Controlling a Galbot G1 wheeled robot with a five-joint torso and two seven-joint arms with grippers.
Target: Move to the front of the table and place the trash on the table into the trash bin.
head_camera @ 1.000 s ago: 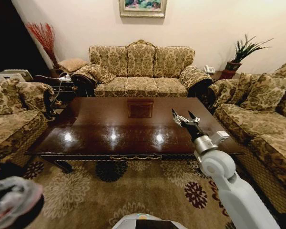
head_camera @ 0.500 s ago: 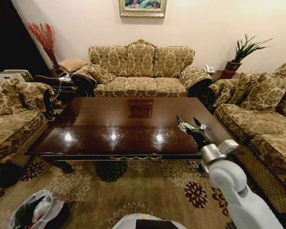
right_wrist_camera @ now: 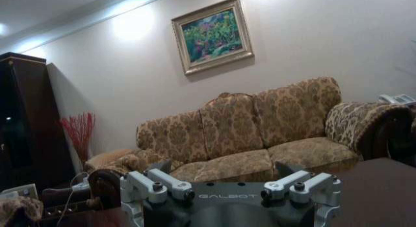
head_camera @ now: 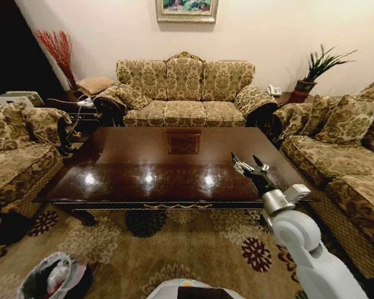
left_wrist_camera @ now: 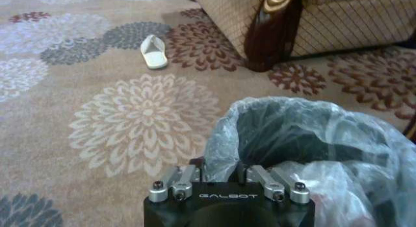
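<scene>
The small round black trash bin with its translucent bag liner [head_camera: 55, 281] has come down to the flowered carpet at the robot's left, the left end effector [left_wrist_camera: 227, 180] apparently letting go of its rim, while the right end effector [head_camera: 249, 163], fingers apart, hovers over the glossy dark brown wooden counter [head_camera: 143, 168], suggesting the clearing is essentially finished.

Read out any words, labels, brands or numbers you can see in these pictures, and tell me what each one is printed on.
"GALBOT": on the black body of the left gripper, which hangs over the trash bin.
"GALBOT": on the black body of the right gripper, jaws spread, over the table.
The framed painting on the wall carries no readable text.
No other writing can be made out.
</scene>
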